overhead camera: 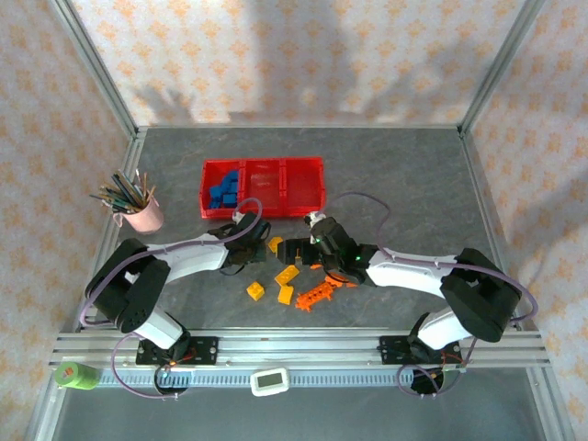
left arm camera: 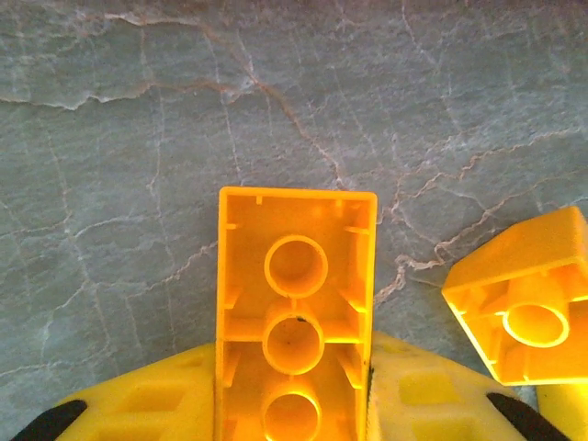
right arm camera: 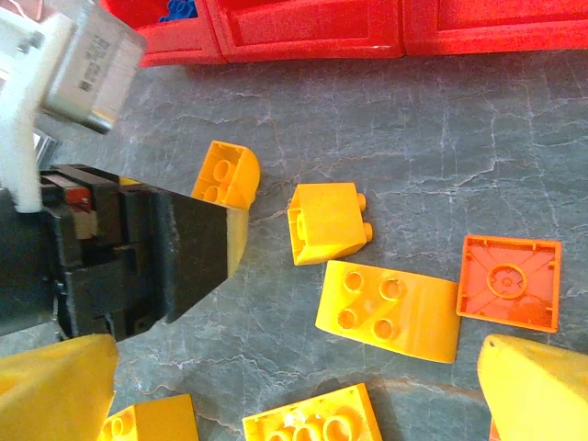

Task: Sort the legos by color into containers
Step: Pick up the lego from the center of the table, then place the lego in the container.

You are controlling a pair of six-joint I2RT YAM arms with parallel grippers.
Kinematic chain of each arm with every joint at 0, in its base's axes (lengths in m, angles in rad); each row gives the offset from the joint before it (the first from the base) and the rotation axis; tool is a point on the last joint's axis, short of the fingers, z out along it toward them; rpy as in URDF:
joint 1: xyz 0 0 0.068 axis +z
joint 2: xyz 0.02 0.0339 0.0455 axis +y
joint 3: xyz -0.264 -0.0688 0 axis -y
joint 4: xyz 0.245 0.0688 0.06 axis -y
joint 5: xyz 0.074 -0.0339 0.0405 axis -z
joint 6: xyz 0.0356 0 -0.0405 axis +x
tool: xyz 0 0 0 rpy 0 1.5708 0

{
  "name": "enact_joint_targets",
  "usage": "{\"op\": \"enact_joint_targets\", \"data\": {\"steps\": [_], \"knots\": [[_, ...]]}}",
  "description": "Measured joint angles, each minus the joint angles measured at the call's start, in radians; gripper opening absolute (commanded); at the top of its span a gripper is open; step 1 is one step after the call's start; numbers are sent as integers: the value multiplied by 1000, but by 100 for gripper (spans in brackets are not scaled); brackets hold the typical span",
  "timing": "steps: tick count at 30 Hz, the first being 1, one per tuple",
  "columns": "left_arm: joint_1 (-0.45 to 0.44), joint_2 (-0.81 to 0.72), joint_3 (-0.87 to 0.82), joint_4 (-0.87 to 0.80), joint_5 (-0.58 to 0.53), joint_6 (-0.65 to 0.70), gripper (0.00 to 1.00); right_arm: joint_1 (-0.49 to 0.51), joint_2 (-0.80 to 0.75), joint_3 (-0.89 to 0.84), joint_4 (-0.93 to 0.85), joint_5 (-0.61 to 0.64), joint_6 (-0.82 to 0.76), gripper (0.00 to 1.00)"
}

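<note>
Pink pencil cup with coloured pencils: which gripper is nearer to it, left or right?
Left. The left gripper, shut on a yellow plastic brick, sits right of the pink pencil cup; the right gripper, open, is farther right, past the left one.

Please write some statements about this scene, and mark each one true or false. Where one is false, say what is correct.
1. The left gripper is shut on a yellow brick. True.
2. The blue bricks lie in the middle bin of the red tray. False: they lie in its left bin.
3. The right gripper is open and holds nothing. True.
4. The pink pencil cup stands to the right of the tray. False: it stands to the left.
5. The square orange brick lies studs up. False: its hollow underside faces up.
</note>
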Motion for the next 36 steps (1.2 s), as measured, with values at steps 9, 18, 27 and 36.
{"op": "enact_joint_targets", "data": {"steps": [9, 18, 27, 36], "knots": [[0, -114, 116, -34, -33, -4, 33, -14, -28, 63, -50, 3, -4, 100], [48, 83, 426, -50, -97, 50, 33, -126, -27, 113, -74, 7, 13, 100], [145, 378, 670, -72, -103, 106, 35, -196, -26, 113, -82, 6, 34, 100], [171, 497, 792, -147, -99, 159, 54, -198, -30, 113, -84, -1, 32, 100]]}}
